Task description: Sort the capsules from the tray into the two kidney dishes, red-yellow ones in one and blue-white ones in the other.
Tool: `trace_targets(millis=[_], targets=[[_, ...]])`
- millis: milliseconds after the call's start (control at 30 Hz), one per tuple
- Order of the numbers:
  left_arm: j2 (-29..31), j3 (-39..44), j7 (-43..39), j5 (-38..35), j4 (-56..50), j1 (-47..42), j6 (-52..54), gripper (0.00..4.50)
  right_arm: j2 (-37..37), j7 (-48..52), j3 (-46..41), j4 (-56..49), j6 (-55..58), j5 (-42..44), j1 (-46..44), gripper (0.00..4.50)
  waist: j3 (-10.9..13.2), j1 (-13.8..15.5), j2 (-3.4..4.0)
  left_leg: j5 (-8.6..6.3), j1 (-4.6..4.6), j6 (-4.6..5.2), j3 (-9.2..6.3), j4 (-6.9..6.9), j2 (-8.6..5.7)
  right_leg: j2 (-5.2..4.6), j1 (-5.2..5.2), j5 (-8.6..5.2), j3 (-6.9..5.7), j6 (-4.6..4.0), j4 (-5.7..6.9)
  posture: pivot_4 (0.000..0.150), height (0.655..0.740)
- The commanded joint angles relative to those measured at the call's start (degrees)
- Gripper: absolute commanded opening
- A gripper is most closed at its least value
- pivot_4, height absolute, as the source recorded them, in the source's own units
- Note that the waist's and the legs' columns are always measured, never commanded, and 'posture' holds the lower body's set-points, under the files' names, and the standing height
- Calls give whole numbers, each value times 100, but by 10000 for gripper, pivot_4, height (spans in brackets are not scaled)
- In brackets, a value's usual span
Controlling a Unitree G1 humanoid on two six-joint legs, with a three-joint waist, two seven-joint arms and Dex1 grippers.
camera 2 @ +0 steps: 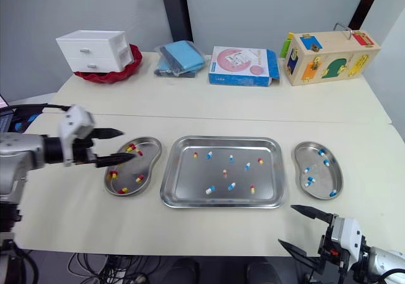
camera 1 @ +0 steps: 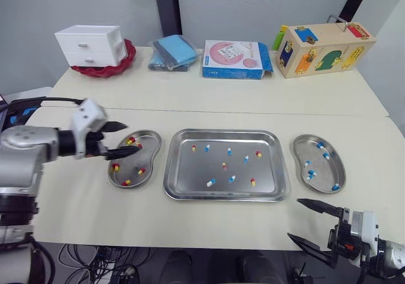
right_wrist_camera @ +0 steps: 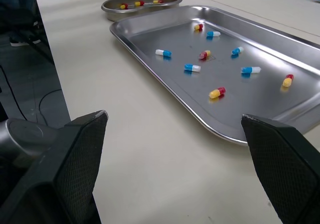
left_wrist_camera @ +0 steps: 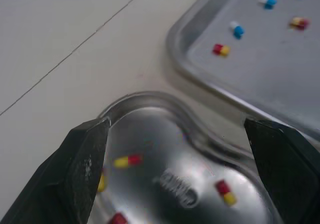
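Mixed capsules (camera 1: 224, 166) lie scattered in the tray (camera 1: 190, 173), out ahead of the right pincer (camera 1: 295, 219) and just to the right of the left pincer (camera 1: 126, 138). The left pincer hangs over the left dish (camera 1: 147, 154), jaws spread wide and empty. Below it lie red-yellow capsules (camera 1: 140, 171); its lower finger covers part of the dish, so the capsule at its tip is hard to make out. The right pincer gapes empty at the near edge of the table (camera 1: 95, 214), its arm cut off by the frame. The blue-white capsules (camera 1: 310, 174) sit in the right dish (camera 1: 304, 148), just beyond it.
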Motion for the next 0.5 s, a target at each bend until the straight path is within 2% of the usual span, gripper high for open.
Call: trace_targets(millis=[33,200,333,433,500], targets=[[-159,-267,-38,-62,-445,-363,146,44258,18,-140,-122,-260,95,140,-4,45000,0,1,0,0,0,0,0,1,-1,0,0,0,0,0,0,1500,7400],[-793,-1065,-107,323,-269,-923,-150,44258,104,-285,-23,-362,164,107,-14,45000,0,1,0,0,0,0,0,3,-3,0,2,0,1,0,-1,1500,7400],[-1142,-1660,-301,870,562,-1262,-885,44258,181,-387,76,-408,153,14,-1,45000,0,-9,0,0,1,0,0,2,-4,0,0,0,1,0,-1,1500,7400],[-1375,-1835,-438,1045,1195,-1548,-1265,38110,221,-461,129,-472,148,-37,25,45000,0,-19,0,0,0,0,1,2,-4,1,-1,0,2,0,-2,1500,7400],[-1549,-1904,-500,1153,1652,-1783,-1494,32445,253,-505,143,-502,135,-69,53,45000,0,-10,0,0,-1,0,0,2,-5,0,-1,0,2,0,-2,1500,7400]])
